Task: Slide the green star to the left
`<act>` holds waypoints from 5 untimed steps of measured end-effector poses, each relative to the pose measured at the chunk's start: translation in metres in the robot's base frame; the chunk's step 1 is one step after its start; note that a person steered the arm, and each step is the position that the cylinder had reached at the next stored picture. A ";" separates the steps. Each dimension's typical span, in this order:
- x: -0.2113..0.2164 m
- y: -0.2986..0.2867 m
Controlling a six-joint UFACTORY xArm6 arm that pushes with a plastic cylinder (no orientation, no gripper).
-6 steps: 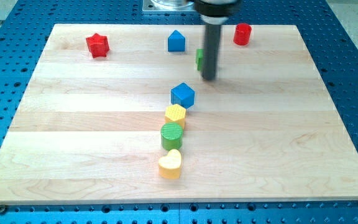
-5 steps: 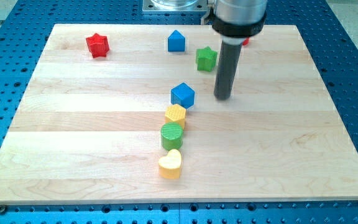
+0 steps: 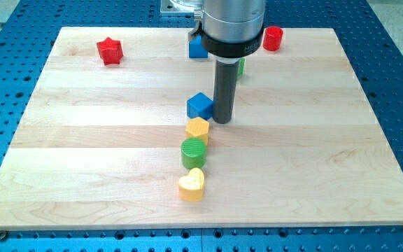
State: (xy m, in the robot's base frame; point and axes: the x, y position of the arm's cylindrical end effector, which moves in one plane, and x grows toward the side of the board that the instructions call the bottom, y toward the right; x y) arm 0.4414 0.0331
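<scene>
You see my tip (image 3: 221, 120) down on the bench (image 3: 82, 140) near its middle, a bit toward the top edge, right against the right side of the blue cube (image 3: 200, 106); contact looks likely but you can't confirm it. The tool is a plain rod, nothing to open or close, nothing clamped. The green star (image 3: 241, 66) is mostly hidden behind the rod's thick collar; only a green sliver shows at the rod's right edge just below the collar, toward the bench's top edge and right of center, so shape isn't readable here. It sits above the tip, apart from it. A second blue block (image 3: 197, 47), house-like, peeks out at the collar's left side near the top edge. Red star (image 3: 108, 50) is near the top-left corner. Red cylinder (image 3: 273, 38) is at the top edge, right of the rod. Below the blue cube runs a column toward the bottom edge: yellow hexagon-ish block (image 3: 197, 129) just under the cube, green cylinder (image 3: 194, 151) touching it, yellow heart (image 3: 192, 184) just below that.
</scene>
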 end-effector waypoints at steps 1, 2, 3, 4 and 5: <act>-0.035 0.026; -0.099 0.074; -0.125 0.092; -0.120 0.052; -0.095 0.024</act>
